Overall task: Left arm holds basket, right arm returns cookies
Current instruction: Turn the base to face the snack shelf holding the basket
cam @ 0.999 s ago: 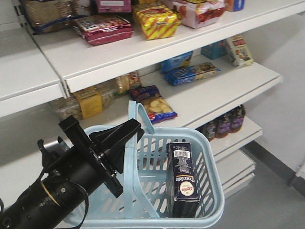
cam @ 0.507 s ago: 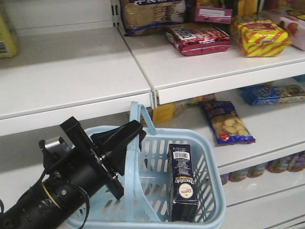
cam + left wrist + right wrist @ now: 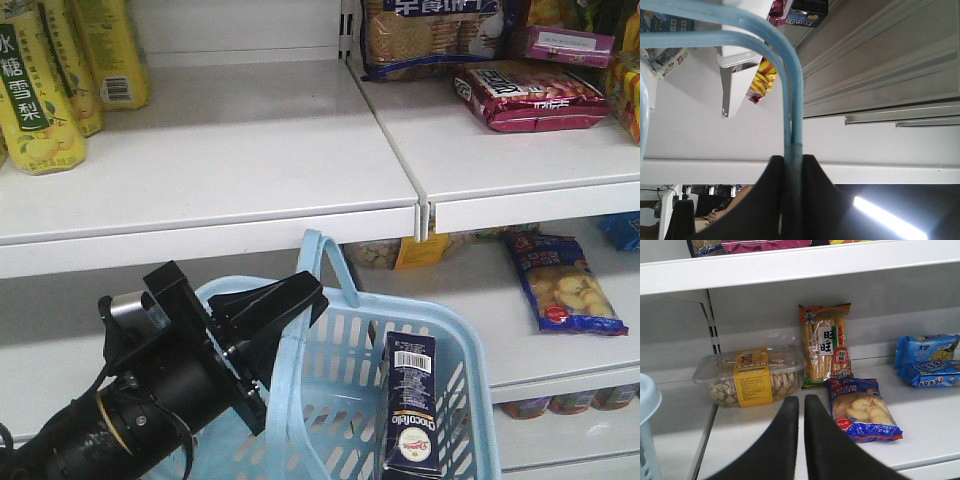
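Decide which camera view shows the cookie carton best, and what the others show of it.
The exterior front-facing view: the cookies stand upright in the basket, barcode and logo visible. Neither wrist view clearly shows it: the left sees the basket handle between its jaws, the right shelf goods and a basket edge.

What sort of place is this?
Likely a grocery store aisle, or a mock-up: white retail shelves holding a biscuit bag and yellow drink bottles, plus a light blue shopping basket.

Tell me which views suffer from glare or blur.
Left wrist view: a bright streak glares at lower right, leaving the left claw a black silhouette; right wrist view: even light, right claw soft, biscuit bag sharp; front view: evenly lit, mildly soft.
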{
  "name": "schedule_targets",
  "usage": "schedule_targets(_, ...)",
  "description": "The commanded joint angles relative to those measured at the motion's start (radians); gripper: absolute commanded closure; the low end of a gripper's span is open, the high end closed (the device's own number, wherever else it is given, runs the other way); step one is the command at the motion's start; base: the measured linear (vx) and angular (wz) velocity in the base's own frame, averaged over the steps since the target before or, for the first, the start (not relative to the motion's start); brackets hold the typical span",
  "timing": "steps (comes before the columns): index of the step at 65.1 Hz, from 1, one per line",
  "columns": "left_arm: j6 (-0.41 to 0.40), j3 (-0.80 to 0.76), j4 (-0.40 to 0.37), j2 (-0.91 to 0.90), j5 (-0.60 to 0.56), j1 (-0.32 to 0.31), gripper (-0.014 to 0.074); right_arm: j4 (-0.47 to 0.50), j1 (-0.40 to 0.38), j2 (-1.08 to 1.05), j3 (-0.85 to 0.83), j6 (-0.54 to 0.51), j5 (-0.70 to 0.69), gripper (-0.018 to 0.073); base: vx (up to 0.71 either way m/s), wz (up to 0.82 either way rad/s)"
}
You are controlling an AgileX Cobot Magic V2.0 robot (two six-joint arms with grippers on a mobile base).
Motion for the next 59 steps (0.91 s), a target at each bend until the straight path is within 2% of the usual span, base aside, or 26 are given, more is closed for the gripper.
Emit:
schedule_targets(1, 0.006, -0.028, -0.102, -0.040, -0.277, 0.009, 0.0599, -0.005, -0.004, -0.013, 0.018, -0.009, -0.072, 0.0565, -0.02, 0.09)
schedule_targets(59, 0.006, -0.028, -0.102, -0.040, -0.277, 0.009, 0.0599, -0.005, -0.004, -0.013, 0.018, -0.009, -0.072, 0.0565, -0.04, 0.15)
